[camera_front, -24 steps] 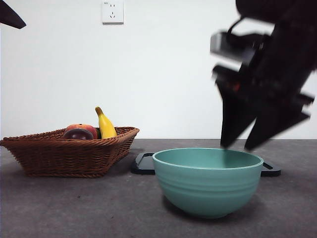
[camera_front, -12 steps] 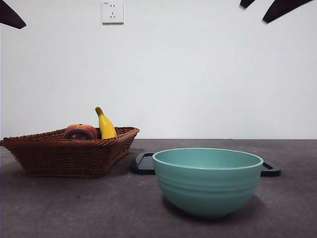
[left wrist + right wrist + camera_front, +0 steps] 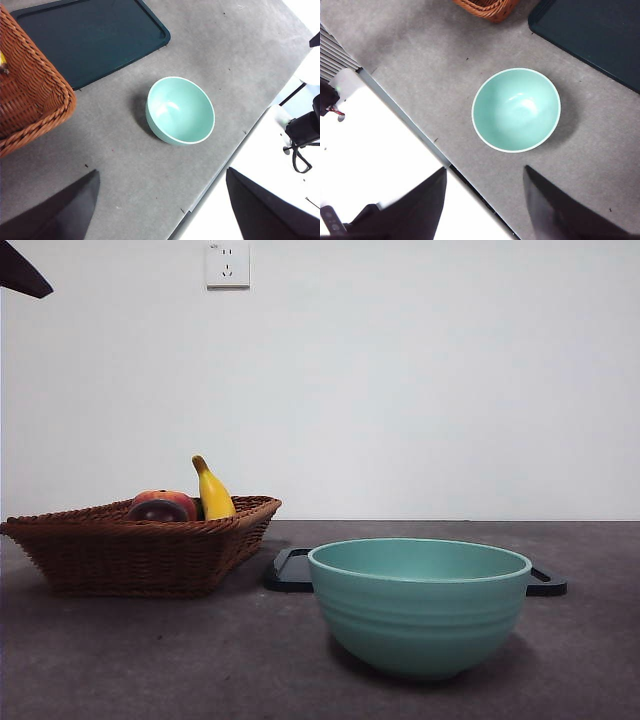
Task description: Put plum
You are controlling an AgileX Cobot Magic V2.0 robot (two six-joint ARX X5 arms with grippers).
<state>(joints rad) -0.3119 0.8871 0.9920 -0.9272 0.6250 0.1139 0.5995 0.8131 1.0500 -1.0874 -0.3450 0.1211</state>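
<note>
Dark maroon plum point(image 3: 158, 510) sits in brown wicker basket point(image 3: 140, 550), 9 o'clock from empty teal ceramic bowl point(image 3: 420, 605). Left gripper point(image 3: 162, 205) and right gripper point(image 3: 485, 202) hover high, jaws spread, holding nothing, apparently parked.

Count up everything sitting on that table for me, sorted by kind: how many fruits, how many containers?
Fruit: 3, the plum, a red-orange fruit and a banana, all in the basket.
Baskets: 1, the wicker basket.
Bowls: 1, the green bowl, with nothing in it.
Trays: 1, the dark tray, bare where it shows.
Total: 6
</note>
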